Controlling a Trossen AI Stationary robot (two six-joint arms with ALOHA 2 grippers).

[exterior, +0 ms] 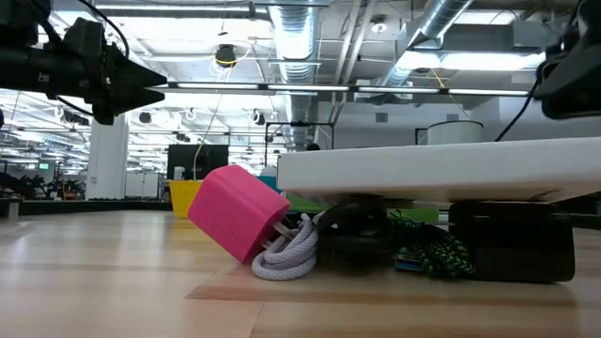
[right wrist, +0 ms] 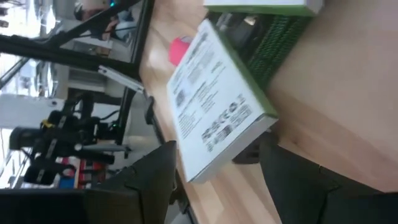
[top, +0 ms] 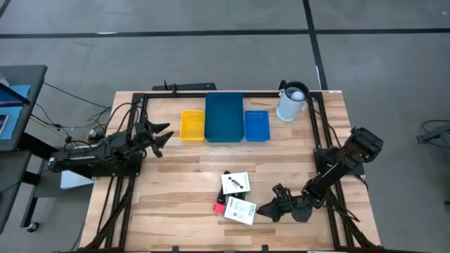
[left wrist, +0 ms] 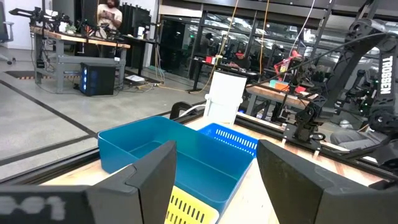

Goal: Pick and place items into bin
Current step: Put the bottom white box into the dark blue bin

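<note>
My right tool (top: 267, 209) is low over the wooden worktop (top: 183, 176) with its fingers spread and holding nothing; just ahead of its tips lies the nearer white card with black print (top: 240, 210), a pink-red block (top: 219, 208) at that card's far side and the second white printed card (top: 235, 183) just beyond, resting on dark items. My left tool (top: 163, 135) hangs open and empty well apart from them, facing the large blue plastic bin (top: 224, 117), which stands between a yellow bin (top: 192, 125) and a small blue basket (top: 256, 125).
</note>
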